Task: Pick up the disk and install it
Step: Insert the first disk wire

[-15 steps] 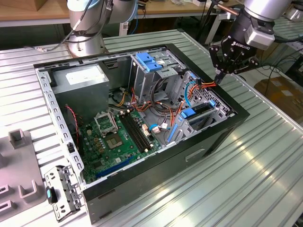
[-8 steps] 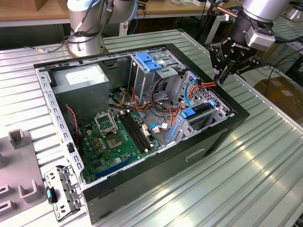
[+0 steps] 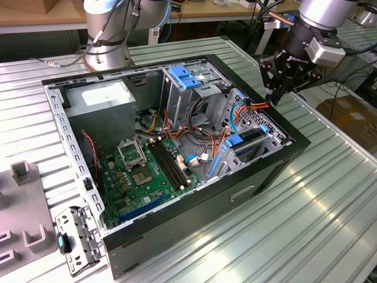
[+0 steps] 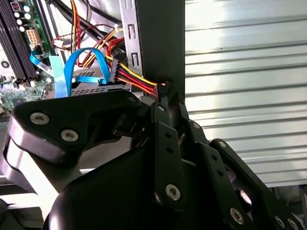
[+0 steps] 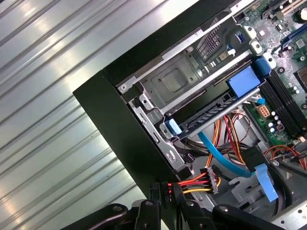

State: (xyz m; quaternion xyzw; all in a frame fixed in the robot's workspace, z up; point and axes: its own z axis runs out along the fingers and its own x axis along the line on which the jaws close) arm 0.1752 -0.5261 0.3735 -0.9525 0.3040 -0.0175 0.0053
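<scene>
The table (image 3: 330,194) is made of ribbed silver metal strips that run lengthwise and throw back the room light in bright bands. In the exterior view, at nine o'clock of the surface, lies a grey moulded fixture (image 3: 23,206) with small upright blocks; just beside it, toward seven o'clock, rests a metal bracket (image 3: 73,239) with a blue latch. Behind, at eleven o'clock, runs a wooden worktop (image 3: 35,15), and the arm's round base (image 3: 106,41) stands on the table before it. In the middle lies the black computer case (image 3: 265,177) on its side, its cover off. Inside are a plain grey metal box (image 3: 103,100) at ten o'clock, a green board (image 3: 138,171) at seven o'clock and a blue ribbed bracket (image 3: 185,76) at twelve o'clock. The disk (image 5: 211,101) sits in the drive cage at the case's three o'clock corner, with blue rails on its sides; its label is hidden. The tool (image 3: 274,97) hangs over the case's edge at two o'clock, its fingers (image 4: 162,115) drawn close together. The end of a red, yellow and black cable bundle (image 5: 196,182) lies right at their tips, and I cannot tell if they pinch it. At three o'clock, beyond the table, a brown cardboard box (image 3: 347,112) lies on the floor.
</scene>
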